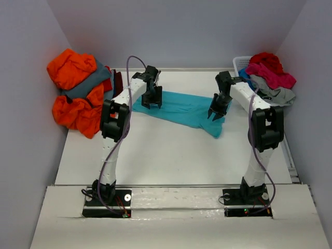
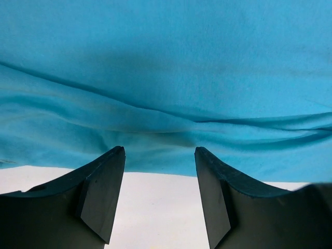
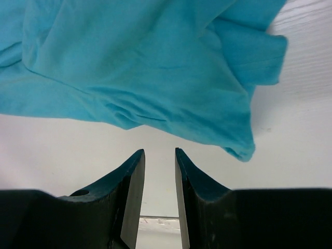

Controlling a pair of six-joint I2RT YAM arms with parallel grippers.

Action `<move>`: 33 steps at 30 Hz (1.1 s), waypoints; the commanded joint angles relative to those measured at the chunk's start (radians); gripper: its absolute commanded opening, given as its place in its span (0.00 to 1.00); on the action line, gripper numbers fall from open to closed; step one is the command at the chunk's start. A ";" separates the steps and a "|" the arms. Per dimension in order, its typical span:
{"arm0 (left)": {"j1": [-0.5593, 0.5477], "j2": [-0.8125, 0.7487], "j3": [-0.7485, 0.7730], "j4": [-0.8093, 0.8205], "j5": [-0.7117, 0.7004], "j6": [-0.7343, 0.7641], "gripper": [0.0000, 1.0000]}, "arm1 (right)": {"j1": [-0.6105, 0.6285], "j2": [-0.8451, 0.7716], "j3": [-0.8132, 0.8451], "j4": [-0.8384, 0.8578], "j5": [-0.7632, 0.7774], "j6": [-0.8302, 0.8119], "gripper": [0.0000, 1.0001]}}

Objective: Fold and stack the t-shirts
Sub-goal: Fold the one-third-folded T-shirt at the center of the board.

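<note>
A white table point(image 1: 171, 155) stands between pale grey walls; the turquoise t-shirt point(image 1: 181, 108) lies spread across its far middle; the left gripper point(image 2: 158, 151) hangs over the shirt's near edge, jaws fairly wide, empty; the right gripper point(image 3: 159, 151) hangs over the shirt's right end, jaws narrow, holding nothing; orange shirts point(image 1: 72, 98) heap far left; red and pink shirts point(image 1: 270, 70) top the basket point(image 1: 238, 63) far right.

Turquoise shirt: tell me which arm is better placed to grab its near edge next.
Probably left. The left gripper is wide open with the hem of the turquoise shirt at its fingertips; the right gripper is barely open above the cloth's right part.
</note>
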 commanded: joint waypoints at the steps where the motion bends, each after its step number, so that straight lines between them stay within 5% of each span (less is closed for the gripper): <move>1: 0.004 -0.058 0.055 -0.025 -0.036 -0.006 0.68 | 0.055 0.017 -0.011 0.032 -0.028 -0.008 0.35; 17: 0.082 0.086 0.203 -0.068 -0.228 -0.029 0.68 | 0.064 0.083 -0.154 0.123 -0.027 -0.010 0.35; 33: 0.167 0.193 0.173 -0.098 -0.273 -0.063 0.68 | 0.064 0.014 -0.261 0.146 0.006 -0.007 0.36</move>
